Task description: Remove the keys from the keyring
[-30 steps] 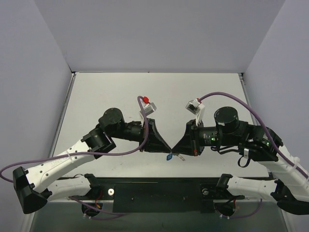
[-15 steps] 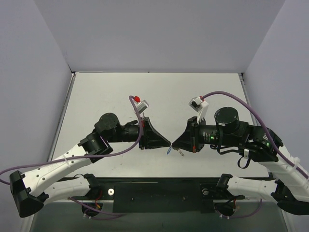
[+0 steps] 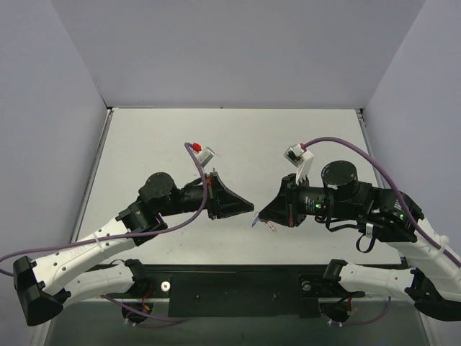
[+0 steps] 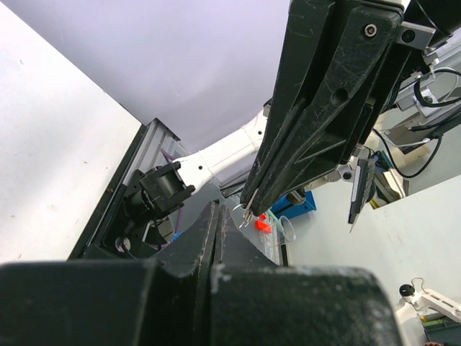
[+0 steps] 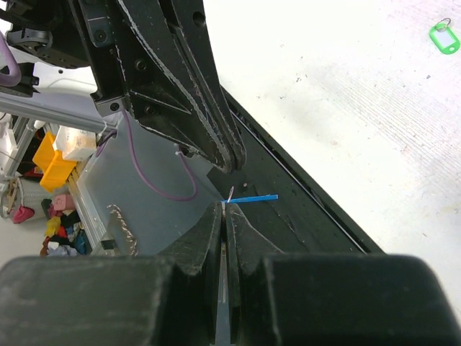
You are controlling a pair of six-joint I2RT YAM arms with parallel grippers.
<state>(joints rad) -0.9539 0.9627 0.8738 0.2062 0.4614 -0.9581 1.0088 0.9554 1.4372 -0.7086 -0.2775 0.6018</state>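
Top external: L end effector (image 3: 250,206), tips together, now off R end effector (image 3: 261,215) gripping keyring (image 3: 254,224).

left gripper (image 3: 249,205): jaws closed to a point, aimed right | right gripper (image 3: 262,214): jaws closed, aimed left, tip just apart from the left tip | keyring (image 3: 253,224): blue speck at the right tip, against the white desk (image 3: 158,137) | keys (image 3: 271,227): thin silver slivers just beside it, under the right gripper
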